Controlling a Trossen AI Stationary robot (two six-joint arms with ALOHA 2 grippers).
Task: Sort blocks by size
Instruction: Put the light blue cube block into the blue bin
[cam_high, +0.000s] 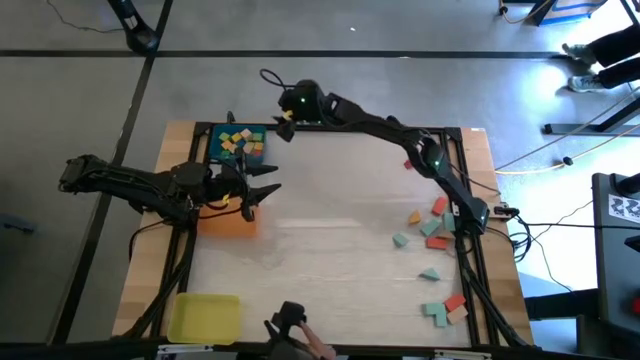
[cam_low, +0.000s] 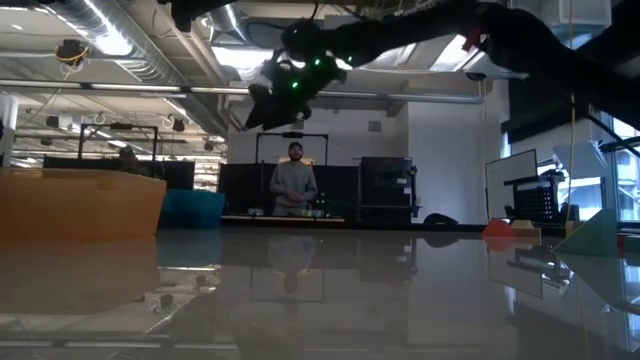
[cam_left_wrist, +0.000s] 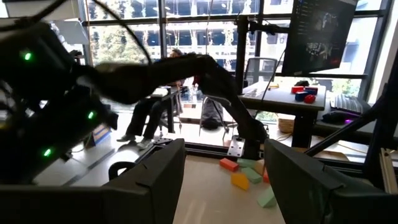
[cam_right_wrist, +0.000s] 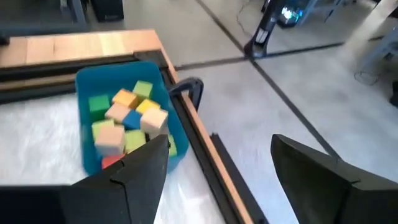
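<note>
Several small blocks in yellow, orange, green, blue and tan lie heaped in the blue tray at the table's far left. More blocks, orange and teal, lie loose along the right edge. My right gripper hangs open and empty above the table, just off the blue tray's far right corner; the right wrist view looks down on that tray. My left gripper stands open and empty, level, over the orange tray.
A yellow tray sits at the near left corner. The table's middle is bare and pale. A black frame rail runs along the table edge beside the blue tray. A person stands in the room beyond the table.
</note>
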